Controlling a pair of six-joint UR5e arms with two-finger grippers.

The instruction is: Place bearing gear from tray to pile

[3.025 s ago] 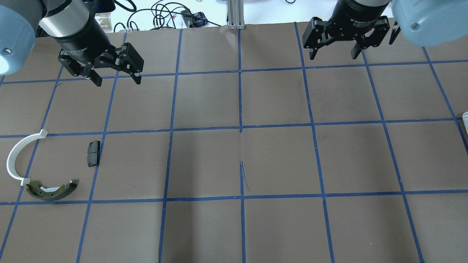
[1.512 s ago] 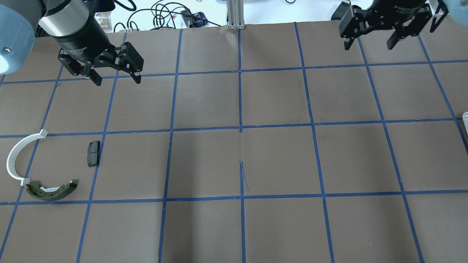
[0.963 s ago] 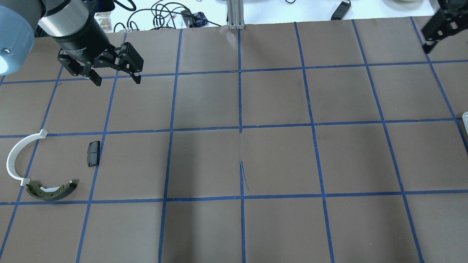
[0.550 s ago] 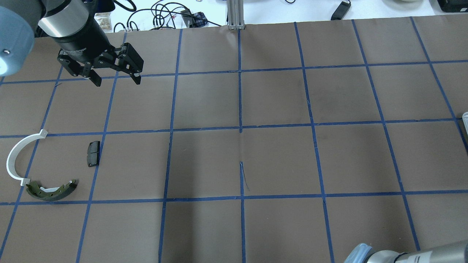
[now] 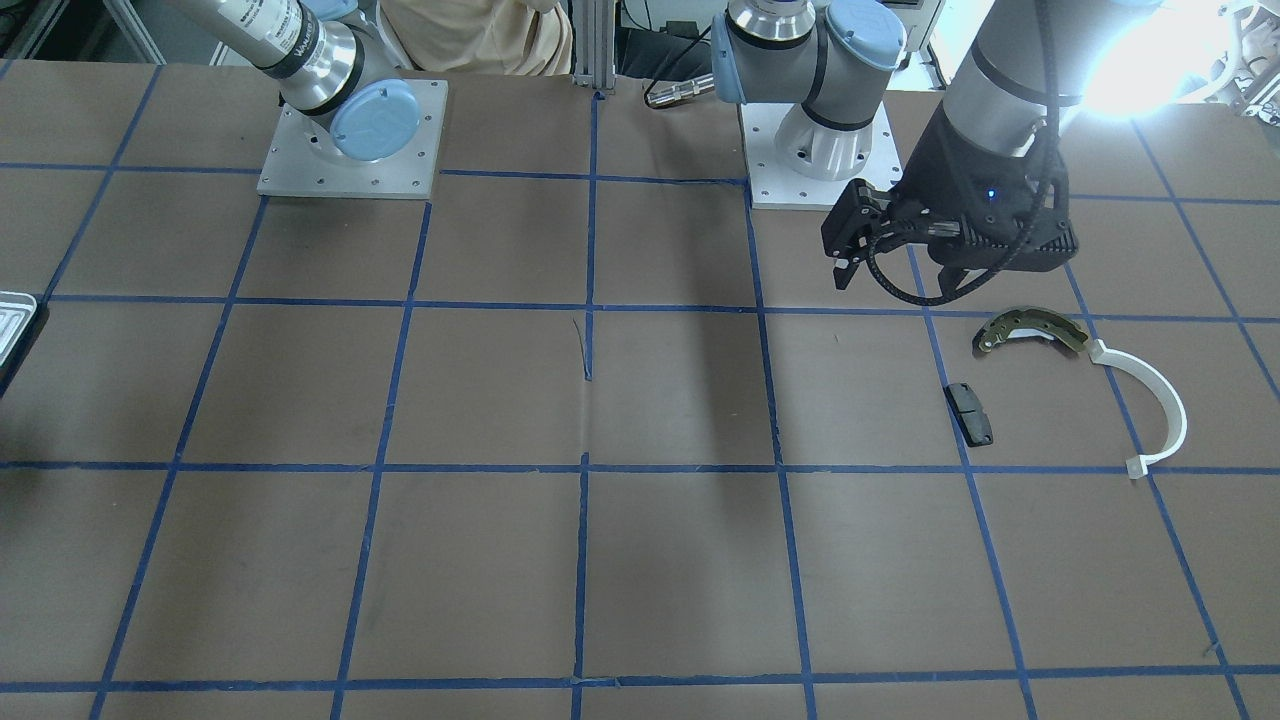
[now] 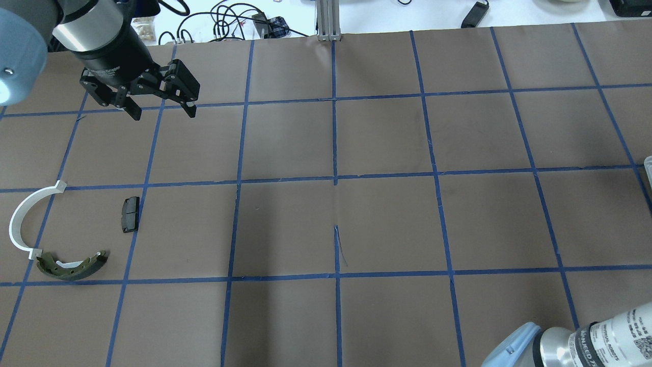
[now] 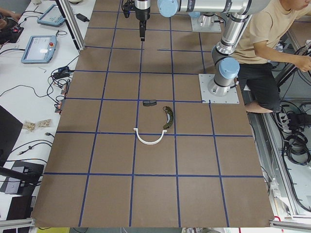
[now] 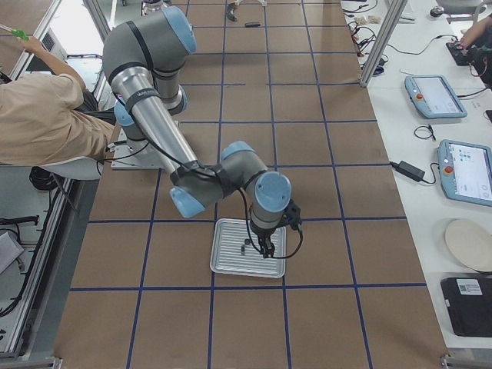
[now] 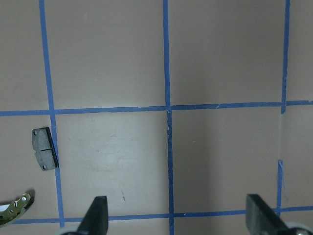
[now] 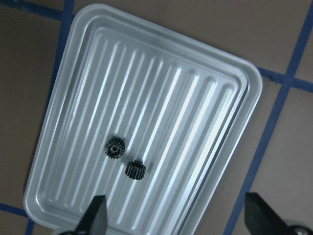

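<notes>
A pale ridged tray [image 10: 195, 98] lies on the brown, blue-gridded table [image 6: 387, 224] at the robot's right end. Two small black gears [image 10: 115, 147] sit close together near the tray's middle. The right gripper [image 8: 258, 250] hovers above them, its fingers spread wide and empty. Well apart, at the left end, lies the pile [image 5: 970, 414]: an olive brake shoe [image 6: 71, 269], a white arc [image 6: 23, 219] just beside it, and a black pad [image 6: 130, 214]. The left gripper [image 6: 164, 113] hangs open and empty over bare table.
</notes>
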